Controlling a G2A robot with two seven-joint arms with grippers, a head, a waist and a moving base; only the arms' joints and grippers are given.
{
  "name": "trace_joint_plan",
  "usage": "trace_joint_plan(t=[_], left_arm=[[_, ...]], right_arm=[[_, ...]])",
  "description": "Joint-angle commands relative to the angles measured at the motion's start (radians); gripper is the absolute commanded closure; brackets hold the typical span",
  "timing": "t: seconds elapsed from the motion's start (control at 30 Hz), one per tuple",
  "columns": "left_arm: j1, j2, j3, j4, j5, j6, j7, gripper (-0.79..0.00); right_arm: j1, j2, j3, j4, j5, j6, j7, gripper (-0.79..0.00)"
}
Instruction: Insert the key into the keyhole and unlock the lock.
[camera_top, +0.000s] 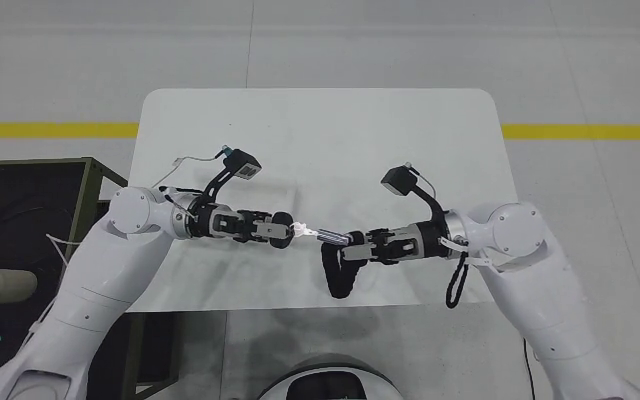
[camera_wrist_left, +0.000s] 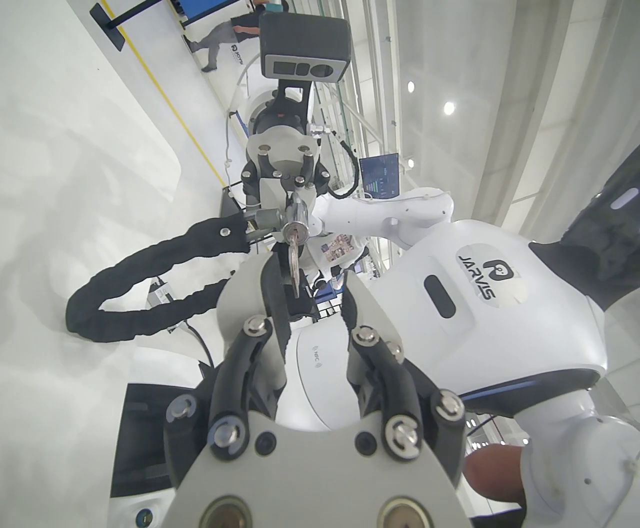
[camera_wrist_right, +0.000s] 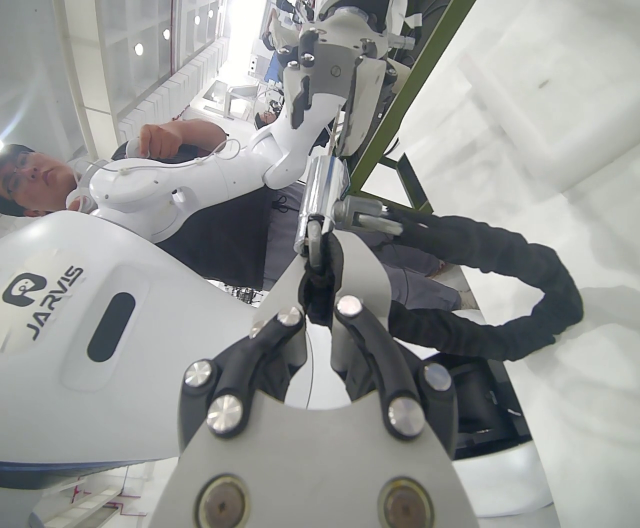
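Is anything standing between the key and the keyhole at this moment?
Nothing visible does. The key is already in the keyhole of the lock, which the right gripper holds.

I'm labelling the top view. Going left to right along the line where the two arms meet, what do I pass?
In order: left gripper → key → lock → right gripper.

In the top view, locate the key (camera_top: 312, 234) at frame centre, between the left gripper (camera_top: 292, 232) on its left and the lock (camera_top: 335, 239) on its right, with the right gripper (camera_top: 352, 243) just right of the lock. Find the cable loop (camera_top: 338, 278) directly below the lock, over the table (camera_top: 300, 130), near its lower edge.
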Motion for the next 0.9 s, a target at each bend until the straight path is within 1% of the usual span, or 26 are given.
trace_joint_plan(t=[0.0, 0.43, 0.57, 0.87], left_arm=[[0.000, -0.006, -0.001, 0.001, 0.005, 0.003, 0.001, 0.000], [0.015, -0.035, -0.032, -0.025, 0.045, 0.024, -0.007, 0.000], [0.016, -0.038, -0.053, -0.035, 0.119, -0.003, -0.003, 0.000], [0.016, -0.038, -0.053, -0.035, 0.119, -0.003, -0.003, 0.000]], right_arm=[[0.001, -0.001, -0.001, 0.002, 0.001, -0.001, 0.002, 0.000], [-0.002, -0.004, 0.001, -0.006, -0.012, 0.003, 0.003, 0.000], [-0.002, -0.005, 0.002, -0.006, -0.008, 0.007, 0.003, 0.000], [-0.002, -0.005, 0.002, -0.006, -0.008, 0.007, 0.003, 0.000]])
